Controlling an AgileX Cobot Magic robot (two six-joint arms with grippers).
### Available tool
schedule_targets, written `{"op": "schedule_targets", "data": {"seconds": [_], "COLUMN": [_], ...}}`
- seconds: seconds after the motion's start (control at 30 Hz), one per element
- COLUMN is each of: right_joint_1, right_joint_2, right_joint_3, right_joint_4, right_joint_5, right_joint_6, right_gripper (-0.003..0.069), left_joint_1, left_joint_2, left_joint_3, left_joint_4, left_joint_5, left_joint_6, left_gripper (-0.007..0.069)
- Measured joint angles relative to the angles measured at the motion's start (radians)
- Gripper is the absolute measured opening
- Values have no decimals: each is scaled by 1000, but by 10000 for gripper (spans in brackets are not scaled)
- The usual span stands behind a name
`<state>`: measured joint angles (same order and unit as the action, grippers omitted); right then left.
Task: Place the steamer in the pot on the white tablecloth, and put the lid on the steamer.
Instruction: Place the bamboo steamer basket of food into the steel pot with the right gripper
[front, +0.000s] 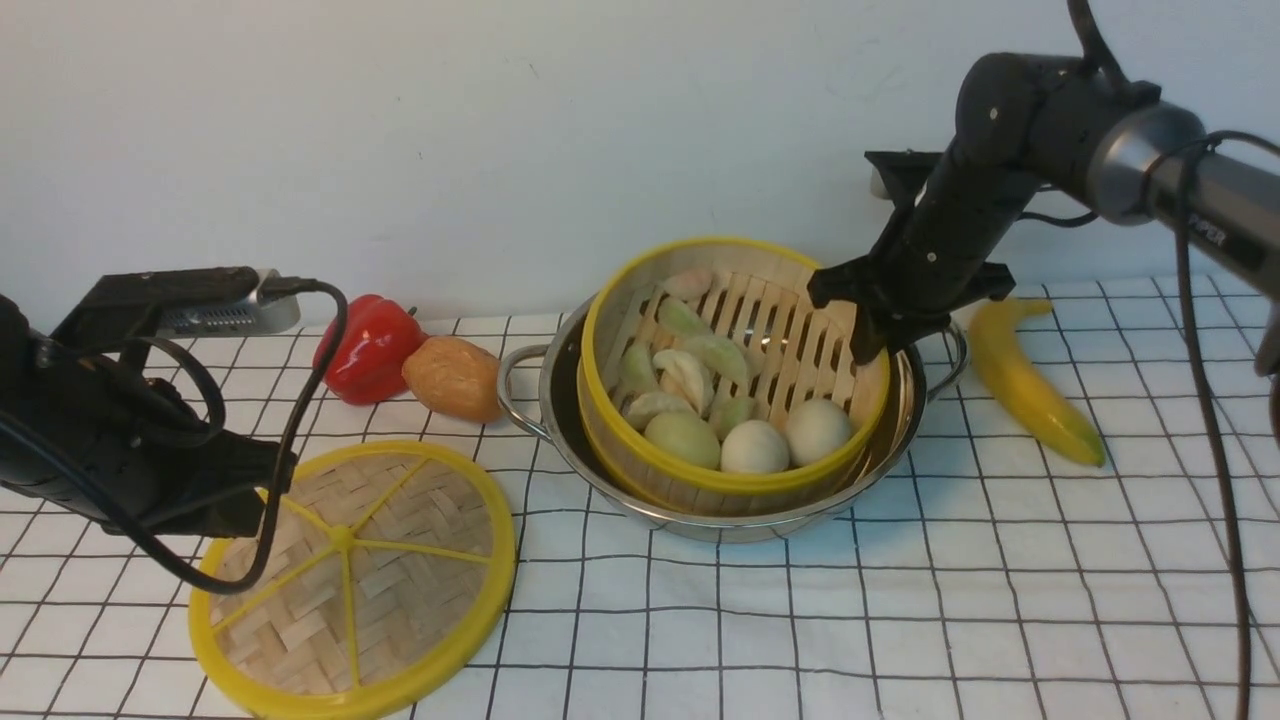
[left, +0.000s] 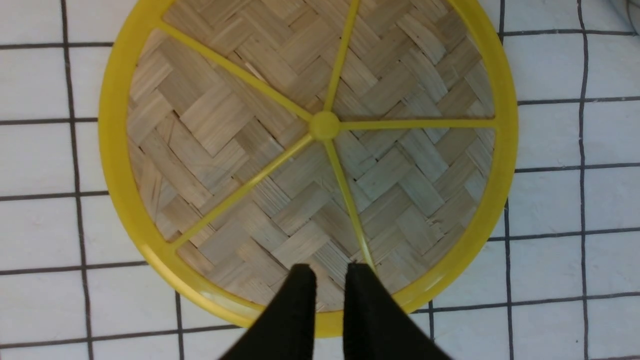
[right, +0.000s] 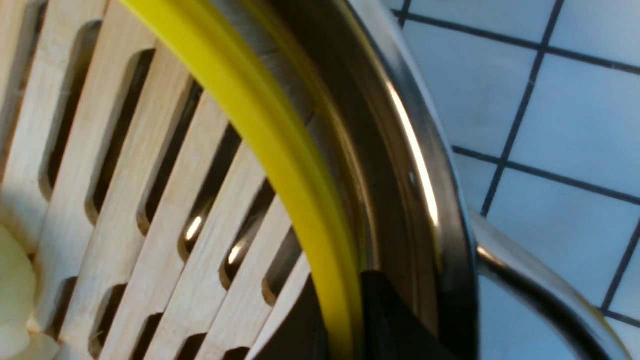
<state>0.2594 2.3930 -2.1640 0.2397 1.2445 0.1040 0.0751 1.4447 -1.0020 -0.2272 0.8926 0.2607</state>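
Step in hand: we judge the steamer (front: 770, 335) is being seated; it sits inside the pot (front: 700, 522) but not yet level.
Right gripper (front: 868, 345): clamped on the steamer's yellow rim at the pot's right side, one finger inside the rim and one outside.
Steamer's pose: round, so we find no long axis; its mouth tips toward us, far edge raised, near edge low in the pot, and the food (front: 720, 420) has gathered at the low side.
Left gripper (left: 327, 272): jaws a narrow slit apart, empty, poised over the lid's rim.
Lid (front: 350, 580): flat on the white tablecloth (front: 900, 620), left of the pot, spokes up.
Next move: we think the held rim must go down level before letting go; then the lid.
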Motion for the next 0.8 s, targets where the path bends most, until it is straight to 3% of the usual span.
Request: {"op": "schedule_targets", "data": {"seconds": [0.47, 0.8], "right_joint_1": [0, -1], "right_joint_2": [0, -6], "right_joint_3": [0, -3], "right_joint_4": [-1, 48], "right_joint_5": [0, -5], "right_joint_6": [3, 18], "right_gripper": [87, 220], "left_joint_1": [0, 0], "left_joint_2": [0, 0], "left_joint_3": [0, 0], "left_joint_4": [0, 0], "left_joint_5": [0, 1], "left_joint_6": [0, 0], "left_gripper": [85, 85]}}
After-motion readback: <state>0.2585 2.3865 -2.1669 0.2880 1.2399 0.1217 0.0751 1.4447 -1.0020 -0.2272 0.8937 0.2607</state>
